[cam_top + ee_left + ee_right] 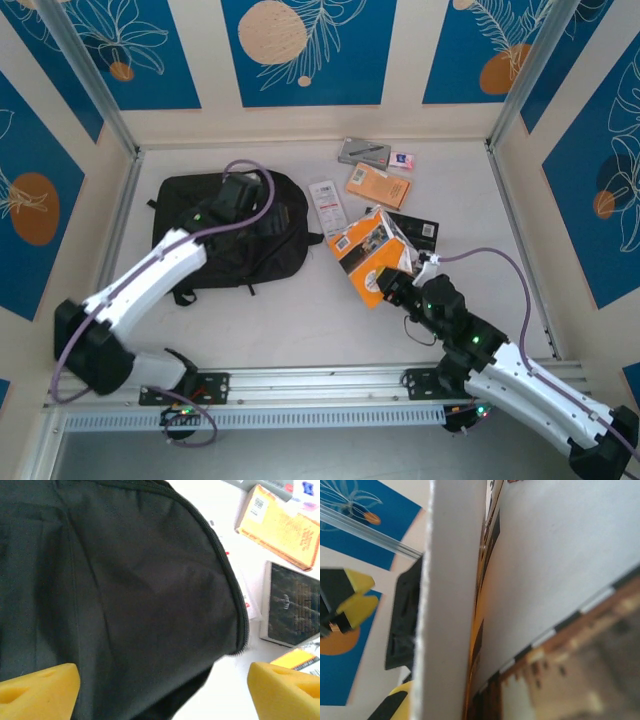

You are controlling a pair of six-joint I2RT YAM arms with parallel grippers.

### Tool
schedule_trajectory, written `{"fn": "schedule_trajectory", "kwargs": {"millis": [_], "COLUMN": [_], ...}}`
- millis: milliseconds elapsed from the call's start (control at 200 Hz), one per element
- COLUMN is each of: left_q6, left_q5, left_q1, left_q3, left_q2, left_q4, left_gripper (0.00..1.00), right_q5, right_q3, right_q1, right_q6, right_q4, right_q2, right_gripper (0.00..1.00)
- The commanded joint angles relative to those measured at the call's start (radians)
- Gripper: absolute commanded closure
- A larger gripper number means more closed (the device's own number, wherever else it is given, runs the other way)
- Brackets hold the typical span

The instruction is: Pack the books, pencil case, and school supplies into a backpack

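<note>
Right gripper [393,283]: clenched on the lower edge of a tilted bundle of orange books [365,245], nearest of the task's things.
Way to go: the backpack [275,240] lies at about 9 o'clock from the bundle, near it, with its long axis running 9 to 3.
Left gripper [238,200]: released, pads wide apart, hovering over the backpack's top panel; this arm is nearer the bag.
Zip [239,605]: the curved edge faces 3 o'clock, toward the books; I cannot tell whether it is open.
Farthest: the pencil case [363,151], at 12 o'clock, is not yet packed.
</note>
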Motion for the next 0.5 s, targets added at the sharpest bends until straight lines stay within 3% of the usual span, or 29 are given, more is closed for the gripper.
{"fn": "schedule_trajectory", "kwargs": {"millis": [0, 310, 495], "left_q6": [0.116, 0.17, 0.167], "left_q5": [0.059, 0.097, 0.096], "left_q1": [0.008, 0.005, -0.007], "left_q3": [0.163, 0.527, 0.631], "left_q2": [0.115, 0.485, 0.598], "left_q4": [-0.097, -0.258, -0.305], "left_gripper": [0.08, 0.07, 0.11], "right_q5": [-0.051, -0.152, -0.237], "right_q3": [0.048, 0.015, -0.022], "right_q1": [-0.031, -0.161, -0.251], "right_q6": [-0.072, -0.113, -0.091], "right_q4": [-0.019, -0.021, 0.002], "right_q2": [-0.009, -0.01, -0.011], "right_gripper": [1.0, 1.0, 1.0]}}
